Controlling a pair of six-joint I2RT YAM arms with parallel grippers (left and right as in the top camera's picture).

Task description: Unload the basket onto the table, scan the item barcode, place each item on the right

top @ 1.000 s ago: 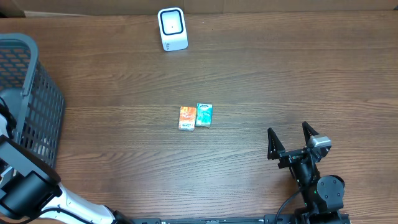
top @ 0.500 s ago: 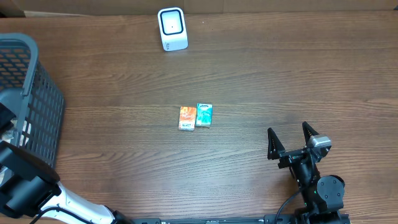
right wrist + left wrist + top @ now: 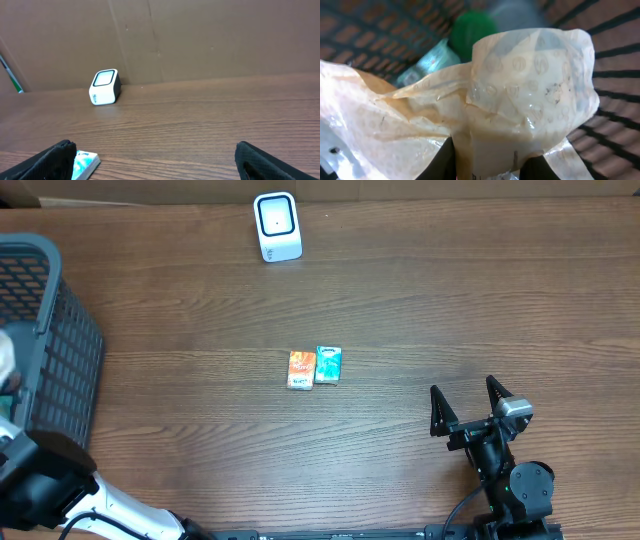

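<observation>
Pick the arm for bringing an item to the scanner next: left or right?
Left, likely. The left gripper is closed on a plastic-wrapped packet and already lifting it up out of the basket. The right gripper stands open and empty.

Soft, even light (bag (image 3: 530,90) close-up slightly blurred).

Brown wood-grain table (image 3: 450,300): mid-brown with darker streaks along its length. Small white box scanner (image 3: 277,226): white shell, dark band round a pale face. Small orange carton (image 3: 301,369): orange with white print. Small teal carton (image 3: 328,365): teal with pale print. Dark grey plastic mesh basket (image 3: 60,330): square lattice. Right gripper (image 3: 462,388): black. Translucent cream plastic bag (image 3: 520,100): cream to tan, with faint repeated round emblems. Blurred green round object (image 3: 472,30) behind it. Plain brown cardboard wall (image 3: 210,40).
</observation>
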